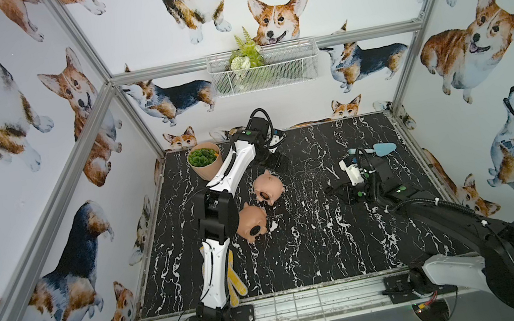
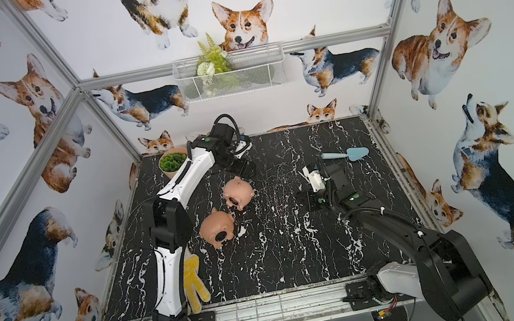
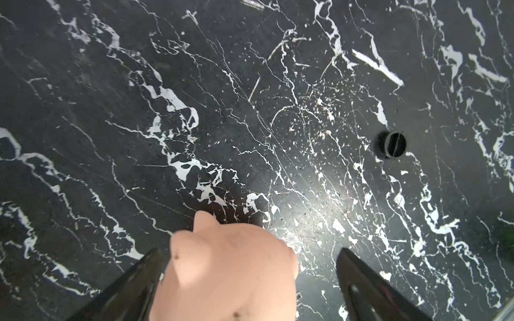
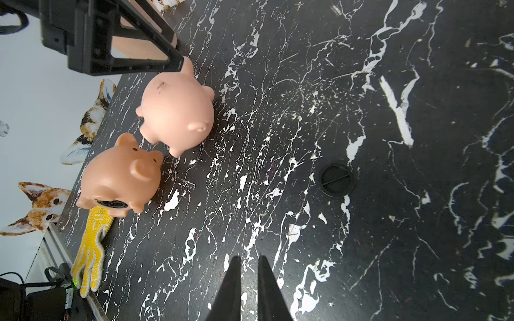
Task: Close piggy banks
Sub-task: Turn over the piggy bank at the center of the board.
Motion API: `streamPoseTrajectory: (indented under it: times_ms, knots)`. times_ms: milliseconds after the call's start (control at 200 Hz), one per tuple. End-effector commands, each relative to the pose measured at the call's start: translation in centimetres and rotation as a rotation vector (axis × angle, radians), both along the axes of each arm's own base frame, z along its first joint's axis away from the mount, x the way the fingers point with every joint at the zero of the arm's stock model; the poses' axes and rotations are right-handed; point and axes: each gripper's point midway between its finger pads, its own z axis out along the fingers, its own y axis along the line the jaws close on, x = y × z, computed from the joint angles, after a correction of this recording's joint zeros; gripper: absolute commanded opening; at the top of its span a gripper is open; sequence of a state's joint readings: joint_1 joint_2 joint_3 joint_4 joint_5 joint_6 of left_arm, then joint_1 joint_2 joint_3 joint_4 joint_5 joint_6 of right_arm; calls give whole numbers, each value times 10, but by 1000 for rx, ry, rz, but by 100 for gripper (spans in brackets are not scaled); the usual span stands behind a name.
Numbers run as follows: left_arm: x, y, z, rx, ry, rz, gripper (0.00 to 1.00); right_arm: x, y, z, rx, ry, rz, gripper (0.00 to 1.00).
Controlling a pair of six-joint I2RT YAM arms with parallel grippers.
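Two piggy banks lie on their sides on the black marble table (image 1: 298, 249). The pale pink piggy bank (image 1: 270, 185) (image 4: 178, 111) shows a dark round belly opening. The darker tan piggy bank (image 1: 249, 221) (image 4: 122, 178) has a black plug (image 1: 255, 230) in its belly. A loose black plug (image 4: 337, 179) (image 3: 392, 144) lies on the table between the banks and my right gripper. My left gripper (image 3: 249, 250) (image 1: 279, 163) is open around the pale pink bank (image 3: 228, 275), with a gap on one side. My right gripper (image 4: 249, 259) (image 1: 341, 189) is shut and holds nothing.
A peach plant pot (image 1: 204, 161) stands at the back left beside the left arm. A yellow glove (image 1: 234, 278) lies by the front edge under that arm. A blue trowel (image 1: 380, 148) lies at the back right. A wire basket (image 1: 263, 68) hangs on the back wall.
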State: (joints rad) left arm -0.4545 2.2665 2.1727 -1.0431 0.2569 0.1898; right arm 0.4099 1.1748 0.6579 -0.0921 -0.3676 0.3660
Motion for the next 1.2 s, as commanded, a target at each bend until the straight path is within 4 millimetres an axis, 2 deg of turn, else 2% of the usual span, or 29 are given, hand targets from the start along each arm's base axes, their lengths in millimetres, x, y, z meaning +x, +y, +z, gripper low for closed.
streamPoseTrajectory:
  times_ms: [0, 425, 651, 1006, 1191]
  knots:
    - [-15, 6, -9, 12, 68, -68, 100, 2, -1, 3, -1, -15, -10, 15]
    - [-23, 37, -21, 20, 151, 28, 97, 1, -3, -1, -9, -11, -13, 15]
    - [-39, 44, -11, -31, 180, 130, 98, 1, -3, -2, -10, -12, -13, 15]
    - [-64, 62, -17, -2, 281, 285, 100, 1, -4, -2, -4, -10, -18, 15]
    - [-79, 46, -15, -104, 332, 291, 100, 1, -3, -1, -1, -11, -19, 15]
